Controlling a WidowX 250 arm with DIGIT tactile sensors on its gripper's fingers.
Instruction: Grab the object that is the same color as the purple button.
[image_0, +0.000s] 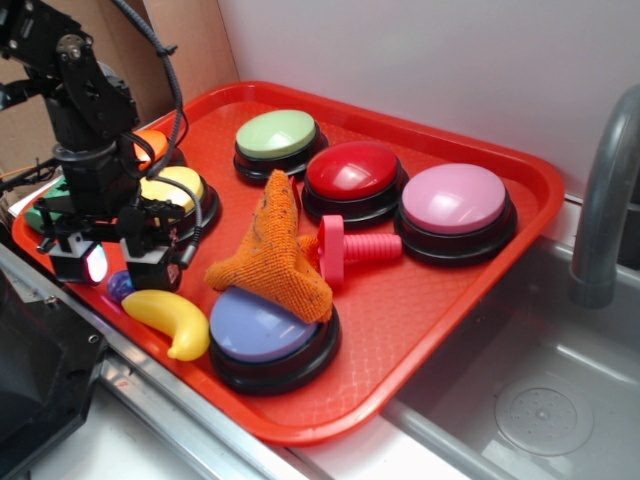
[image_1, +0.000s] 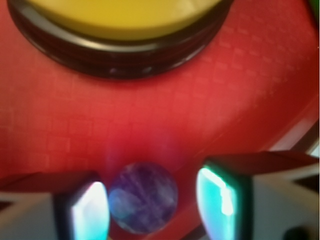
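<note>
The black-and-white two-fingered gripper (image_0: 121, 266) is sitting low at the near left corner of the red plastic tray (image_0: 420, 320), its jaws spread apart. Between them, the tiny glossy dark-purple ball (image_1: 143, 204) is lying on the tray floor; in the wrist view it is sitting just beside the left pad, perhaps touching it, while a clear gap is showing on the other side, so nothing is pinching it. In the exterior view the ball (image_0: 120, 287) is peeking out just below the fingers, next to the rounded end of the yellow toy banana (image_0: 168, 320), which is lying along the tray's near edge. Just right of the banana, a lavender-purple dome button on a black base (image_0: 262, 333) is carrying one corner of a crumpled orange knitted cloth (image_0: 275, 250) that is rising to a peak. A pink plastic screw (image_0: 350, 249) is lying on its side just beside the cloth. Behind the gripper, a yellow dome button (image_1: 125, 20) is filling the top of the wrist view, and an orange button (image_0: 152, 143) is showing partly behind the arm. Farther back, a red button (image_0: 352, 170), a pink button (image_0: 453, 199) and a pale green button (image_0: 276, 134) are standing near the far rim. Off the tray to the right, a grey metal sink (image_0: 540, 400) and faucet (image_0: 605, 190) are showing.
</note>
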